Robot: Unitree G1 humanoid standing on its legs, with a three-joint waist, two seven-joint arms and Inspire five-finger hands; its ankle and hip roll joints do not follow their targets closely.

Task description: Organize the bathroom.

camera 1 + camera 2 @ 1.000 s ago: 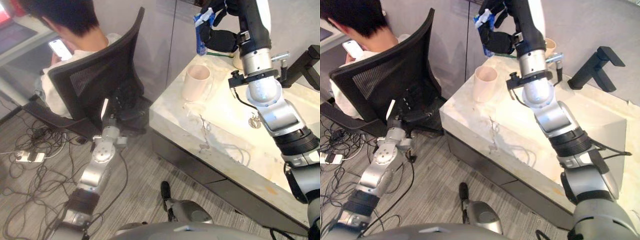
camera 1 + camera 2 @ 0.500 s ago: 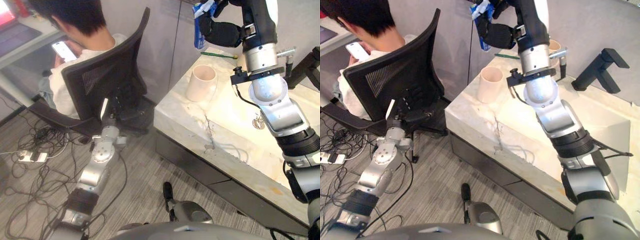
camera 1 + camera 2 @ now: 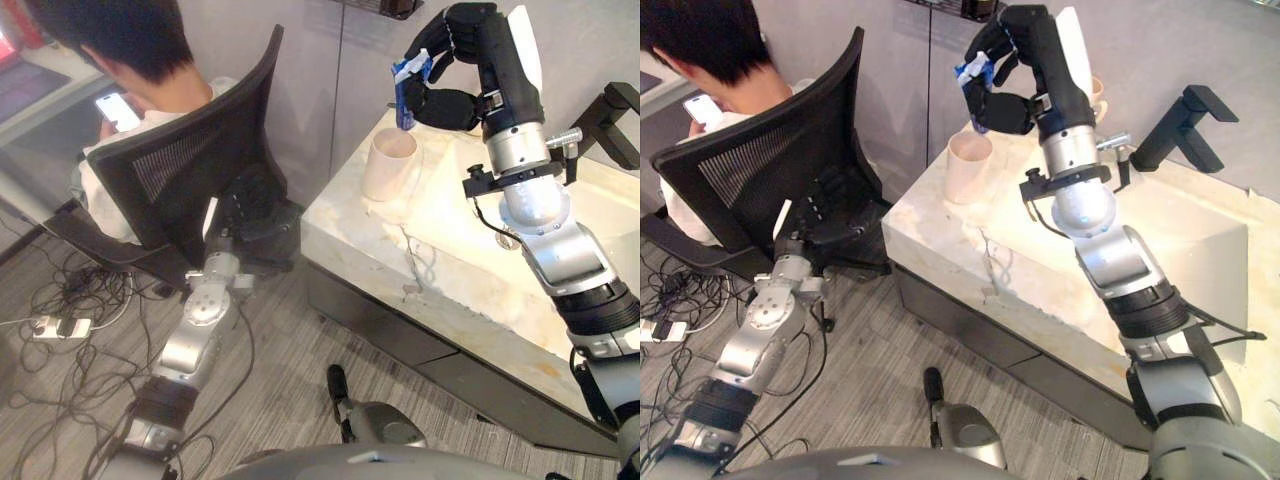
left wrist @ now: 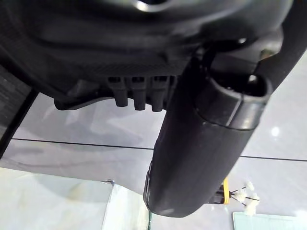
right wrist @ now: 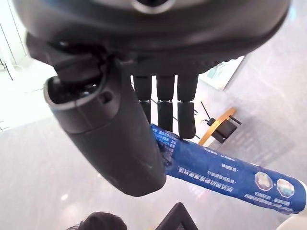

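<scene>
Marble counter (image 3: 450, 270) carries the pale cup (image 3: 388, 166) near its corner. Your right hand (image 3: 450, 60) pinches the blue tube (image 5: 225, 173) just above the cup's mouth, apparently tip-down. Centre it over the opening, lower until it is inside, then release. Your left hand (image 4: 201, 139) is idle; its fingers are wide open.

Right arm raised, left arm low.
Right hand (image 3: 1005, 75) held high, fingers and thumb curled in a pinch; left hand (image 4: 192, 143) held low, pointing forward, fingers relaxed.
</scene>
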